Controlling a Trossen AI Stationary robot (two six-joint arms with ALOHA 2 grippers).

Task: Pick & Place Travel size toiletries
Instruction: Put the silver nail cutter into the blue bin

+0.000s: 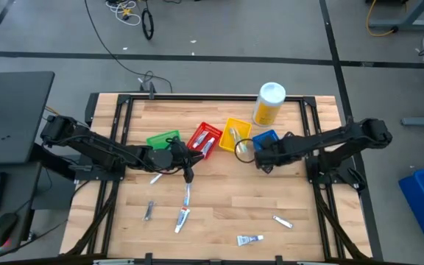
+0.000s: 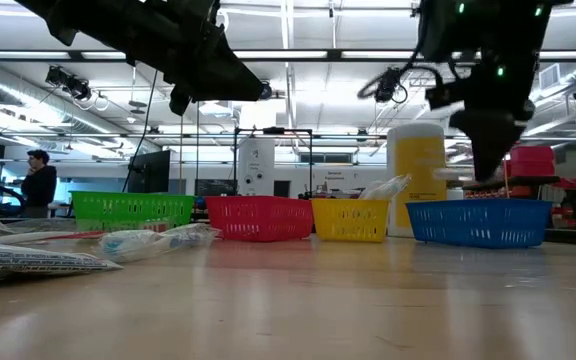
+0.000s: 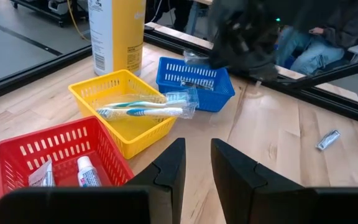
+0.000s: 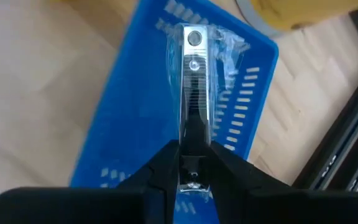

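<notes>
My right gripper (image 4: 194, 152) hovers over the blue bin (image 4: 135, 124), shut on a slim silvery item in clear wrap (image 4: 194, 74). My left gripper (image 3: 197, 163) is slightly open and empty above the table's middle (image 1: 187, 163), near the red bin (image 3: 55, 149). That bin holds two small toothpaste tubes (image 3: 87, 172). Wrapped toothbrushes (image 3: 143, 109) lie in the yellow bin (image 3: 120, 93). More toiletries lie flat on the near part of the table: a toothbrush (image 1: 185, 195), tubes (image 1: 182, 218) (image 1: 249, 239), a dark stick (image 1: 149, 210) and a silvery tube (image 1: 282, 221). My right gripper pinches the wrapped silvery item by its near end (image 4: 194, 134) between its two fingers, which lie along its length. The item is lifted clear and sticks out past the fingertips over the blue bin.
The tall yellow bottle with a white cap (image 1: 269, 103) stands behind the yellow and blue bins. The green bin (image 1: 163, 139) sits left of the red one. A dark frame (image 1: 124, 110) runs along the table's edges. People show in the room beyond.
</notes>
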